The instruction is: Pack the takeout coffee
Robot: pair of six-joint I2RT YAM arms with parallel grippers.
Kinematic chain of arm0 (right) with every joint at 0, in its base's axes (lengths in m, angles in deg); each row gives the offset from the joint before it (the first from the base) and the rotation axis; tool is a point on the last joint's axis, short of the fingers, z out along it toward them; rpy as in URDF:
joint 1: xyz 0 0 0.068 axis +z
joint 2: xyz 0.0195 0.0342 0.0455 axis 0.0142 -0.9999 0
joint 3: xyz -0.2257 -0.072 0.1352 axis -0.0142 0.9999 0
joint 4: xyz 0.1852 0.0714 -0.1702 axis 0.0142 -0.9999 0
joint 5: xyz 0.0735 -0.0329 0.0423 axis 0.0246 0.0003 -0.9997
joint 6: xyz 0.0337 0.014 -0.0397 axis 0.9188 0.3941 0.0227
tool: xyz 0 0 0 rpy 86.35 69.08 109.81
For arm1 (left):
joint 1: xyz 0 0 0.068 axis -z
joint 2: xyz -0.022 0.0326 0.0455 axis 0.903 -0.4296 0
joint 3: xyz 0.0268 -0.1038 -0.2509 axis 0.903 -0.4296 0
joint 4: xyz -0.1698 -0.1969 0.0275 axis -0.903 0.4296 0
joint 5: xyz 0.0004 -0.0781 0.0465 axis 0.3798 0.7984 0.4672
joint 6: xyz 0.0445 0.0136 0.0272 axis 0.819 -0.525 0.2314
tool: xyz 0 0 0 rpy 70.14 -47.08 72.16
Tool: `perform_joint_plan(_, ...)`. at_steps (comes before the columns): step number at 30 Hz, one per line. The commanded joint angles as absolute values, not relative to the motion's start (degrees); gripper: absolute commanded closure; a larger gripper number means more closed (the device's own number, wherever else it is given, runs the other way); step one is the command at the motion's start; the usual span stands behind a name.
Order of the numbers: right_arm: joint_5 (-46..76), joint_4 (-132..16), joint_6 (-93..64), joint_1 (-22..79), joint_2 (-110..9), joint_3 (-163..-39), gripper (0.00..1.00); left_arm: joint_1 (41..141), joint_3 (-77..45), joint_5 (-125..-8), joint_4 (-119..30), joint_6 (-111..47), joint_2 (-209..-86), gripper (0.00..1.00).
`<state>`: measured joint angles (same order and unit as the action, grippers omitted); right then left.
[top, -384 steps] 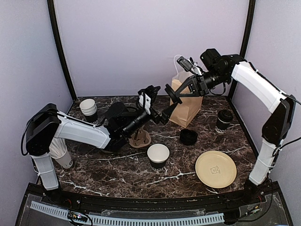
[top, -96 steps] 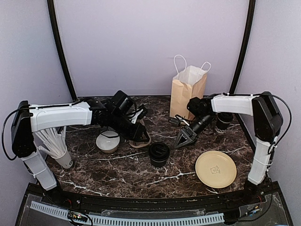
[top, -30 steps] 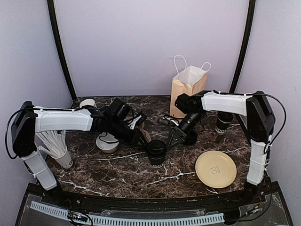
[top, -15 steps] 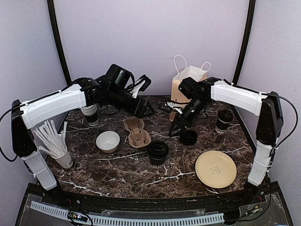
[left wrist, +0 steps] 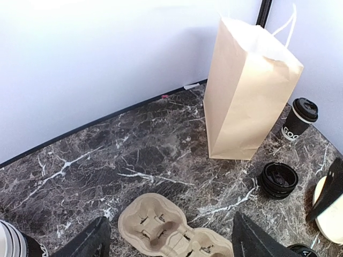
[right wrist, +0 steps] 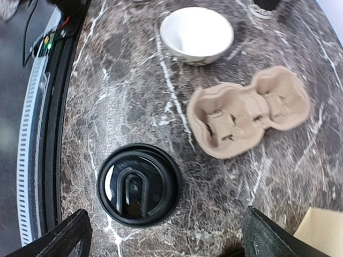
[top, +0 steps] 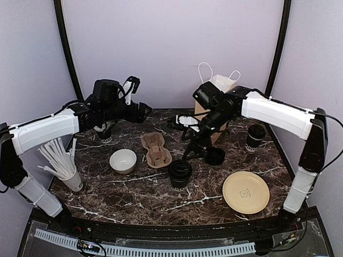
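One takeout coffee cup [top: 180, 172] stands lidded at the table's middle, and its black lid [right wrist: 138, 184] shows left of centre in the right wrist view. The second lidded cup [top: 255, 136] stands at the right, beside the brown paper bag [top: 218, 85]; the left wrist view shows that cup [left wrist: 300, 118] and the bag [left wrist: 246, 91] too. My right gripper [top: 185, 138] hangs open above and just behind the middle cup, touching nothing. The left gripper [top: 140, 112] is open and empty, raised over the back left. Below it lies the cardboard cup carrier [left wrist: 177, 235].
The carrier [top: 156, 150] lies left of the middle cup, next to a white bowl [top: 122, 160]. A low stack of black lids [top: 215, 156] sits before the bag. A tan plate [top: 245, 191] is front right, a cup of straws [top: 67, 171] front left.
Both grippers are open and clear of the middle cup. The left arm has swung back to the rear left; the right one hangs before the bag. The cup stands alone.
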<state>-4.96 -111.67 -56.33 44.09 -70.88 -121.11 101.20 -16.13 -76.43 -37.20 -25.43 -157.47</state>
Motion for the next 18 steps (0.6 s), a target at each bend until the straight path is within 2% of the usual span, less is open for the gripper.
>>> perform_joint_plan(1,2.7,-111.3,-60.7,49.3,-73.4,-121.0,0.02,98.8,-19.9,-77.2,-46.8,-27.9,-152.5,0.2)
perform_joint_plan(10,7.1,-111.8,-61.1,52.8,-77.5,-121.2,0.02,97.7,-22.9,-76.4,-47.6,-27.9,-149.8,0.19)
perform_joint_plan(18,6.3,-113.7,-60.6,53.2,-79.8,-122.4,0.09,97.7,-22.8,-75.5,-47.1,-28.0,-150.1,0.19)
